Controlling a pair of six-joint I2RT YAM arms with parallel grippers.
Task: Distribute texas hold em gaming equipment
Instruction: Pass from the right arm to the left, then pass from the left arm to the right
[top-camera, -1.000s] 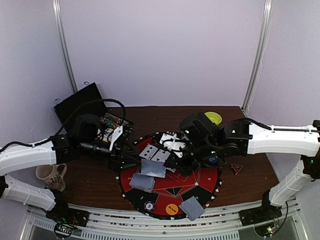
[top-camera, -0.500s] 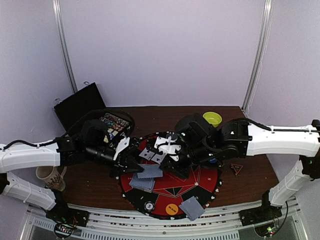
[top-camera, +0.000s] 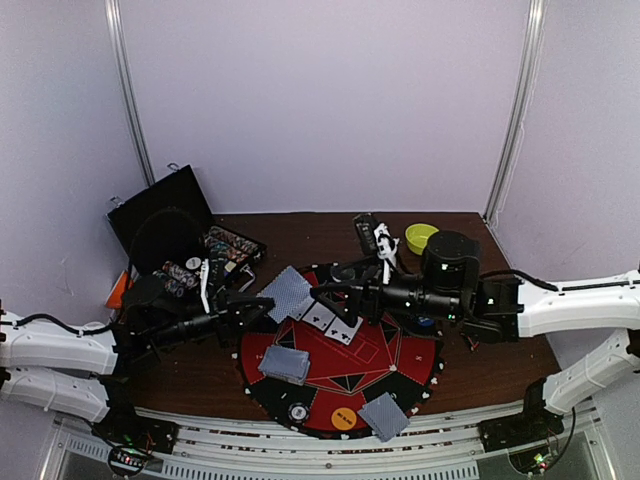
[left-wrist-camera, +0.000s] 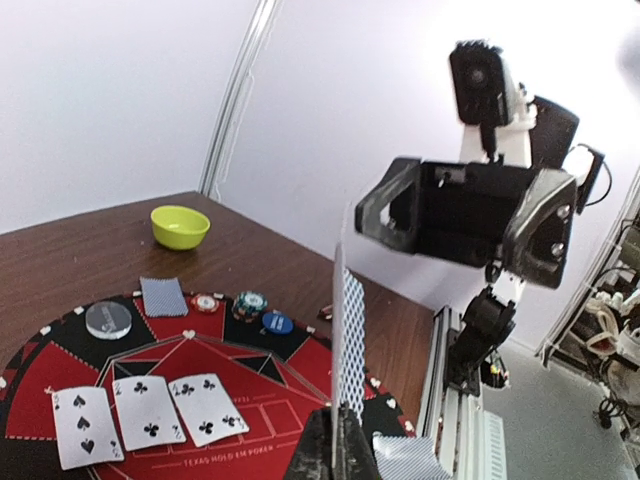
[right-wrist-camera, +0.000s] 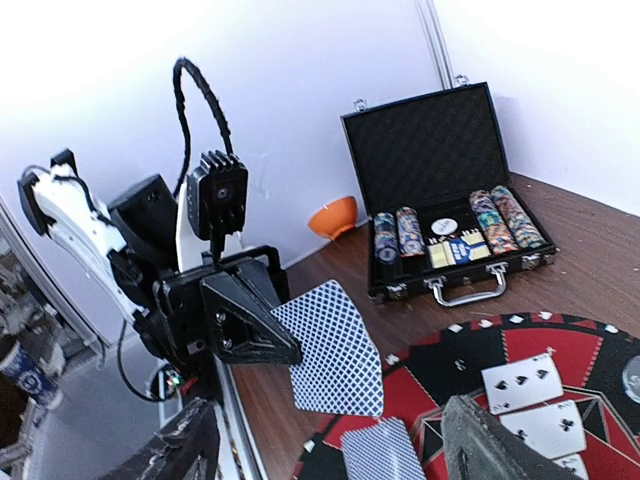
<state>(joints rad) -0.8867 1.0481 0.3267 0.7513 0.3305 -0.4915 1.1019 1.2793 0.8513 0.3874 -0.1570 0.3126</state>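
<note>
A playing card (top-camera: 286, 293) with a blue-grey lattice back hangs above the left edge of the round red-and-black mat (top-camera: 400, 370). My left gripper (top-camera: 266, 306) is shut on the card's lower edge; it stands edge-on in the left wrist view (left-wrist-camera: 350, 340). My right gripper (top-camera: 326, 293) faces it, open and empty, drawn back from the held card (right-wrist-camera: 337, 347). Three face-up cards (top-camera: 335, 322) lie mid-mat. Face-down cards (top-camera: 285, 363) lie front left and near the front edge (top-camera: 385, 415). Chip stacks (left-wrist-camera: 250, 302) and a blue button (left-wrist-camera: 277, 323) sit at the mat's right.
An open black chip case (right-wrist-camera: 450, 205) stands back left, with an orange bowl (right-wrist-camera: 335, 215) beside it. The lime-green bowl (top-camera: 421, 237) is at the back right. An orange button (top-camera: 343, 417) and a chip (top-camera: 298, 410) lie on the mat's front edge. A clear disc (left-wrist-camera: 108, 318) sits far on the mat.
The right gripper has opened, let go of the card and drawn back right. The left gripper has shut on the card and pulled back left, holding it above the mat's edge.
</note>
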